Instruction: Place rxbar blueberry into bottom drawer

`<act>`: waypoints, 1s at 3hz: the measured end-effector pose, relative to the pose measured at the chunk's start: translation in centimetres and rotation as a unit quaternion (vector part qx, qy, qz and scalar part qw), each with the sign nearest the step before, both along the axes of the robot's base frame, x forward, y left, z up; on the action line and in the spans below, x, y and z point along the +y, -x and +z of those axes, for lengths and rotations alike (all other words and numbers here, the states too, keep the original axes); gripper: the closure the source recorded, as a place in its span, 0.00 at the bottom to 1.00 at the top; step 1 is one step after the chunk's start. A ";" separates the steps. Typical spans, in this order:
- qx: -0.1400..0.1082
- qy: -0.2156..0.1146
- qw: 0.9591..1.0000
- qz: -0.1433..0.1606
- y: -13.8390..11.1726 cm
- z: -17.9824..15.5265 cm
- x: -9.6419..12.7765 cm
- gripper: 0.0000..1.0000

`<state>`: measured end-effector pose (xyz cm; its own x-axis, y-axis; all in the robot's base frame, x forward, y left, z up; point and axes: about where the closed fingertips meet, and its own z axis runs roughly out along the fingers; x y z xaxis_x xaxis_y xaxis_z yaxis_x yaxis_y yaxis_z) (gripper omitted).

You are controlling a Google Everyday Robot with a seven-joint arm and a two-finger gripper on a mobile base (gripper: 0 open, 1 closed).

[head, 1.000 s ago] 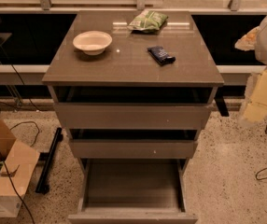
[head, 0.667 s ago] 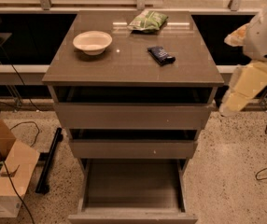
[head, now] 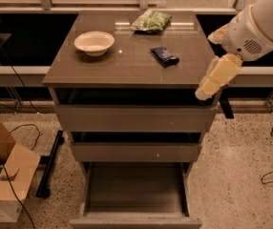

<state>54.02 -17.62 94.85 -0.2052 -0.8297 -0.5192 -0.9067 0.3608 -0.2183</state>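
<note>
On the table (head: 127, 68), the flat top of a grey-brown cabinet with three drawers, the rxbar blueberry (head: 164, 56) lies flat in its dark navy wrapper, right of centre and turned at a slight angle. A white bowl (head: 94, 42) sits upright to its left, well apart from it, and a green crinkled bag (head: 151, 21) lies at the far edge, just beyond the bar. Below, the top drawer (head: 135, 119) and middle drawer (head: 135, 152) each stand slightly ajar, while the bottom drawer (head: 135, 187) is pulled well out toward the near side, its shallow tray showing bare. At the right, a white robot arm (head: 263, 25) reaches in from the upper corner, and its cream-coloured gripper (head: 204, 92) hangs pointing down and left beside the table's near right corner, well apart from the bar; the jaws are open. A cardboard box (head: 5, 175) rests on the speckled floor at the near left.
</note>
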 end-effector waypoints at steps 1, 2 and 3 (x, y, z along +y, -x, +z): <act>0.011 -0.048 0.999 -0.012 -4.5 -1.6 1.0 0.00; 0.020 -0.091 0.995 -0.023 -9.5 -3.1 1.7 0.00; 0.020 -0.091 0.995 -0.023 -9.5 -3.1 1.7 0.00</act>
